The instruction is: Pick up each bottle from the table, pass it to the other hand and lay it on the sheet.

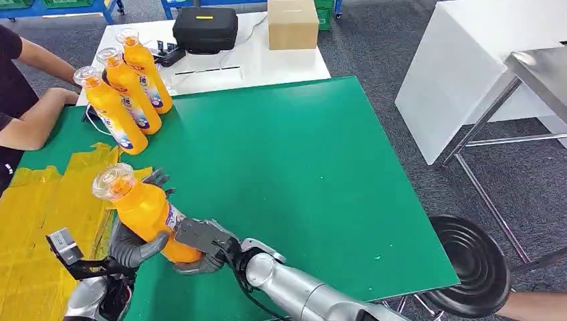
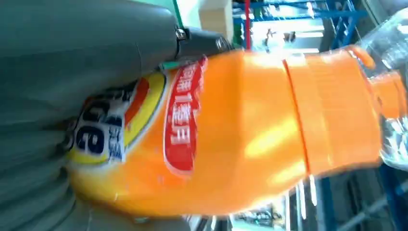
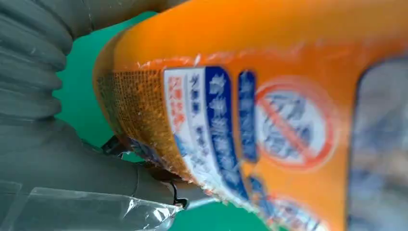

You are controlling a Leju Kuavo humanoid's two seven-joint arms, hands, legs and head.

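Observation:
An orange bottle [image 1: 140, 204] with a clear cap is held tilted above the near left part of the green table [image 1: 287, 167], beside the yellow sheet [image 1: 47, 214]. My left hand [image 1: 134, 246] wraps around the bottle's lower body from the left. My right hand [image 1: 200, 244] grips its base from the right. Up close, the left wrist view has the bottle [image 2: 240, 134] under my left hand [image 2: 72, 48]. In the right wrist view, its label [image 3: 269, 96] lies against my right hand [image 3: 38, 144]. Three more orange bottles [image 1: 130, 90] stand at the far left of the table.
A person's arm [image 1: 27, 114] rests at the table's left edge by the standing bottles. A black case [image 1: 205, 28] and a cardboard box [image 1: 293, 23] sit on the white table behind. A metal table [image 1: 535, 73] and a black stool [image 1: 471, 261] stand to the right.

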